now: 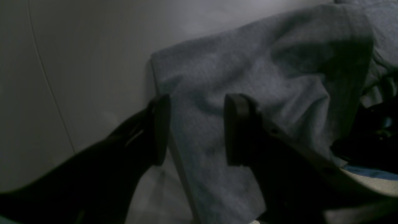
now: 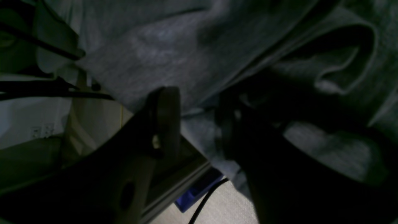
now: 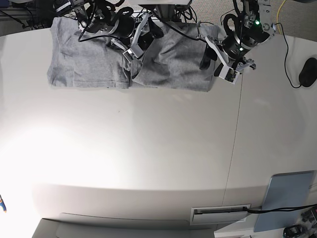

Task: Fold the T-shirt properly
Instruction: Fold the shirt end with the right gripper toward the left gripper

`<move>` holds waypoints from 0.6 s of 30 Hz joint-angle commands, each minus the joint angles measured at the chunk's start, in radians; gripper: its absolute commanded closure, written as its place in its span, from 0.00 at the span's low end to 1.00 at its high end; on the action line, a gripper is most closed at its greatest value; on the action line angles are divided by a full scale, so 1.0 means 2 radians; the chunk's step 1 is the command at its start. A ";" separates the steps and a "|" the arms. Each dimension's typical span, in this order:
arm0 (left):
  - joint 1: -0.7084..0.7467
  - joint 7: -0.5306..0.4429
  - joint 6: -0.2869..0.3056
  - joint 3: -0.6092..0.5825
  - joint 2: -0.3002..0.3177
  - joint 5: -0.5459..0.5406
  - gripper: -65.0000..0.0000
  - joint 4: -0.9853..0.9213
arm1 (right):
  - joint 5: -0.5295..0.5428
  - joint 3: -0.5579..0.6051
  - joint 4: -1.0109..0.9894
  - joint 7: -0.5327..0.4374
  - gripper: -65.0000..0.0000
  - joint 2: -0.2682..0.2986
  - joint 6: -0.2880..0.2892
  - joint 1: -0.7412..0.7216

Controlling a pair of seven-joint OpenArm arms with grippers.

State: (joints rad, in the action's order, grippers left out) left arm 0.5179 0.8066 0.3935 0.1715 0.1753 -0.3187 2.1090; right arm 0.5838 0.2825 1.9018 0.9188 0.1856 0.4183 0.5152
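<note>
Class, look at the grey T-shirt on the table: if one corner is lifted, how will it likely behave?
The T-shirt would probably droop rather than hold its shape: it already lies in soft folds and a curled hem. It is probably light for its size, being thin knit cloth. Its bunched middle suggests that pushing it across the table would likely wrinkle it rather than slide it whole.

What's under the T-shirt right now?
The white table lies under the T-shirt. The shirt's underside and anything beneath it are covered. The left gripper straddles its edge; the right gripper is at a fold.
</note>
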 commanded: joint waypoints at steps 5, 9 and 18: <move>0.000 -0.011 0.001 0.002 0.003 -0.004 0.58 0.008 | -0.005 0.000 0.007 -0.011 0.77 -0.001 -0.003 -0.001; 0.000 -0.011 0.001 0.002 0.002 -0.004 0.58 0.008 | -0.016 0.000 0.007 -0.011 0.80 -0.004 -0.017 -0.001; 0.000 -0.011 0.001 0.002 0.003 -0.003 0.58 0.008 | -0.012 -0.002 0.013 -0.020 1.00 -0.004 -0.003 -0.001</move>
State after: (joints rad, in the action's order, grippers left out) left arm 0.5179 0.8066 0.3935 0.1715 0.1753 -0.3187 2.1090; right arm 0.5400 0.2813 1.9038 0.9009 0.1772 0.4034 0.5121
